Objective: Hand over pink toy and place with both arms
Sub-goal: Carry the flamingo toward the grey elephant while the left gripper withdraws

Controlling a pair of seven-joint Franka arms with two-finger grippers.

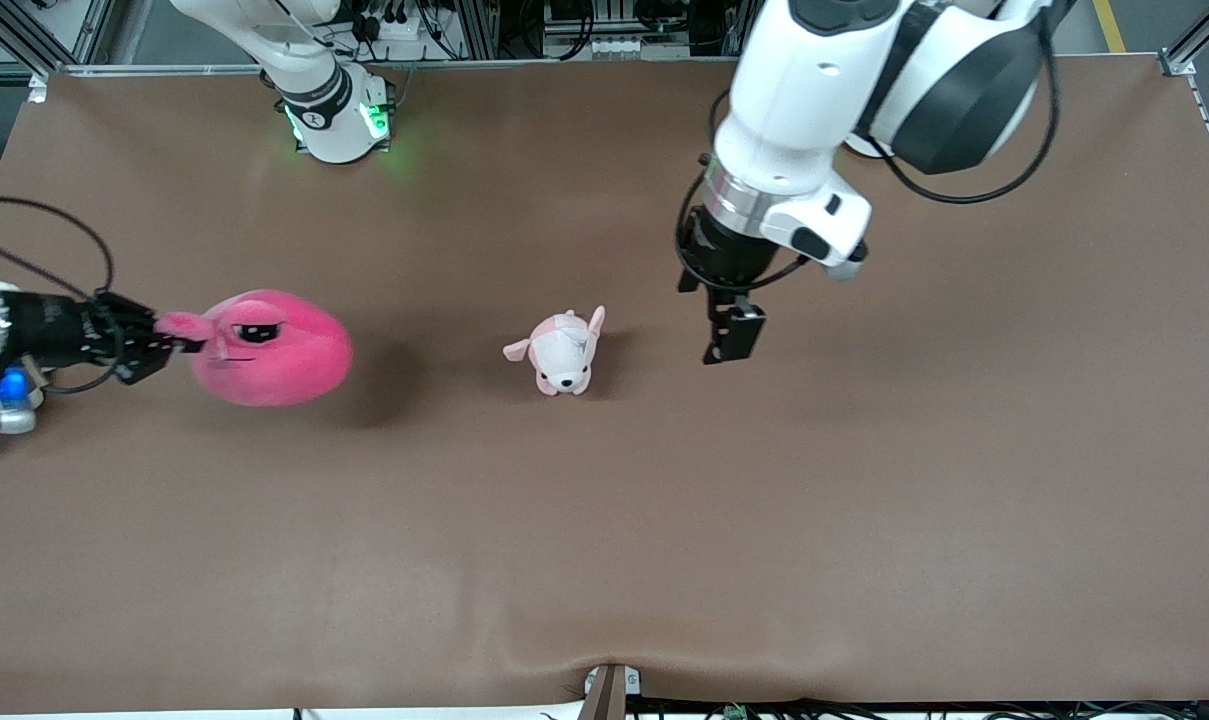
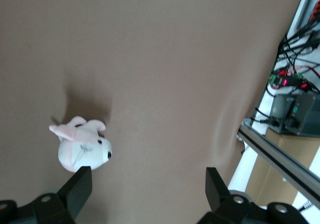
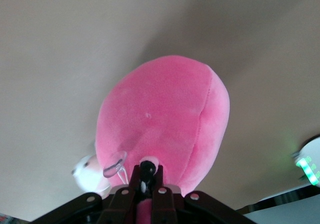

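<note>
Pink and round, the pink toy [image 1: 269, 350] hangs in the air over the right arm's end of the table [image 1: 604, 520]. The right gripper [image 1: 169, 345] pinches it by its stubby snout, with the fingers pressed tight together on that bit of plush. The rest of the toy sticks out sideways toward the middle of the table.

The left gripper [image 1: 732, 335] hangs over the middle of the table with its fingers spread wide and nothing in them. A small puppy toy [image 1: 562, 352] sits on the table between the two grippers, well apart from the pink toy.

The grip is only on a little soft part, so the big toy could slip out and drop.
</note>
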